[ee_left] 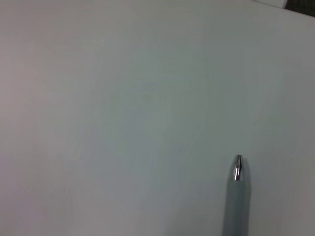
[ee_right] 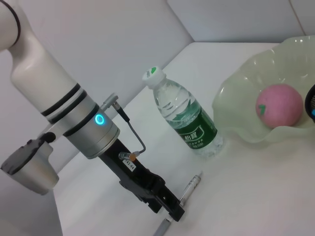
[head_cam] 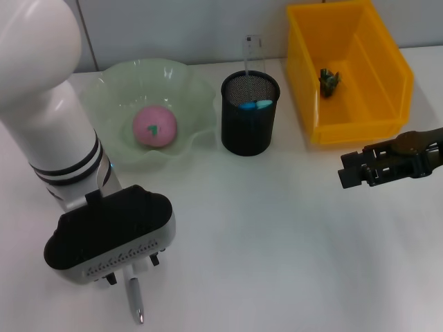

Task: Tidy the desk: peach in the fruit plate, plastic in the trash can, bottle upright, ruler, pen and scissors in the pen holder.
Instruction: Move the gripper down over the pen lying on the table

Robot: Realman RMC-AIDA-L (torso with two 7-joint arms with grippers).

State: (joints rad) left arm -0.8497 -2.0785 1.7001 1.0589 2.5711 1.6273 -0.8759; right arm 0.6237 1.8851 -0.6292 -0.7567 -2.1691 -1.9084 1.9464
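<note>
My left gripper (head_cam: 128, 277) is down on the pen (head_cam: 133, 299) near the desk's (head_cam: 277, 235) front left corner; it has not closed. A shallow pinch could let the pen roll. Only the right wrist view shows the bottle (ee_right: 182, 115) upright beside the fruit plate (ee_right: 236, 105).

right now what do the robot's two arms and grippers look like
The left arm is glossy white with black bands near the wrist; the right wrist view adds a silver segment with a glowing blue ring, thin grey cables, and a black left gripper body with a small label. From the head, its wrist carries a black and white housing. The right gripper is black and blocky on a dark arm.
</note>
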